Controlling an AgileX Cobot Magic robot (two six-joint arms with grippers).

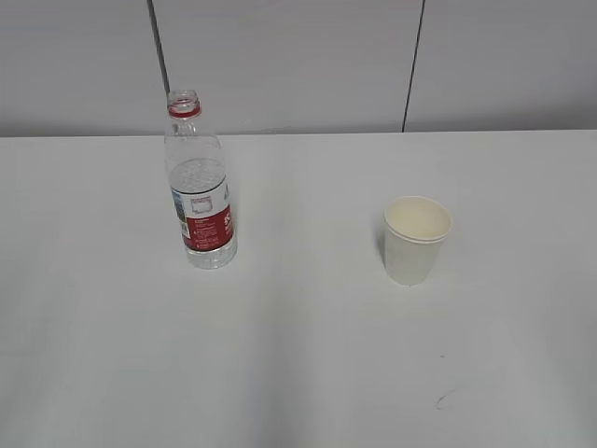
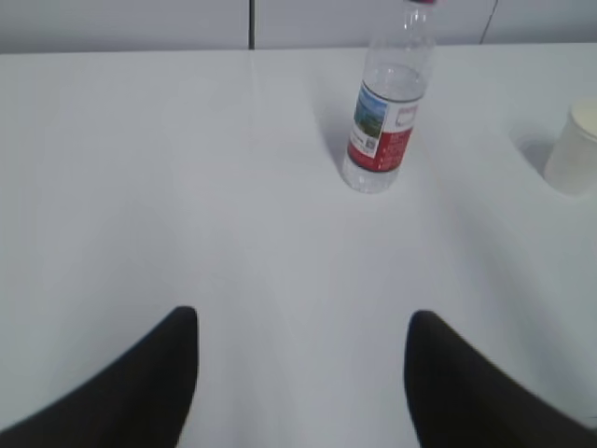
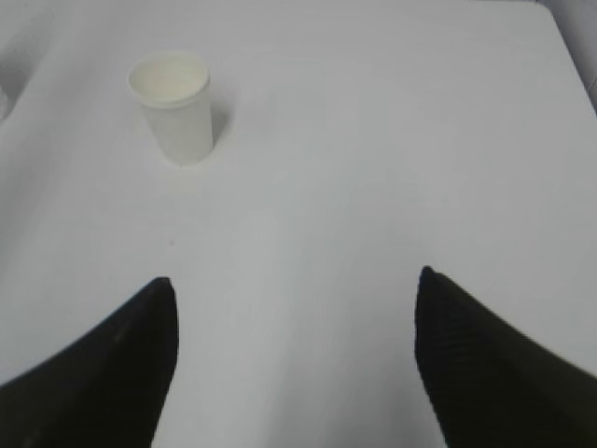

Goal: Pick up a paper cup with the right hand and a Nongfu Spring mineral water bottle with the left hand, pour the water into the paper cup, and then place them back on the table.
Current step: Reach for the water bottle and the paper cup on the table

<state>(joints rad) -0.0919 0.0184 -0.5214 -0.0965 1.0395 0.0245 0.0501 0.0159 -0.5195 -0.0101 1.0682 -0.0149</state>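
Nothing's been grabbed yet: the bottle (image 1: 199,187) and paper cup (image 1: 416,239) are stood upright, well apart on the bench (image 1: 298,355), probably so each spread-open, empty tool (left (image 2: 303,373), right (image 3: 297,359)) gets reached in cleanly.

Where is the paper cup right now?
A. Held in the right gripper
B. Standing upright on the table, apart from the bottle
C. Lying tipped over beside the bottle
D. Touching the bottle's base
B: the paper cup stands upright on the table, well clear of the bottle, and the right gripper is open and empty.
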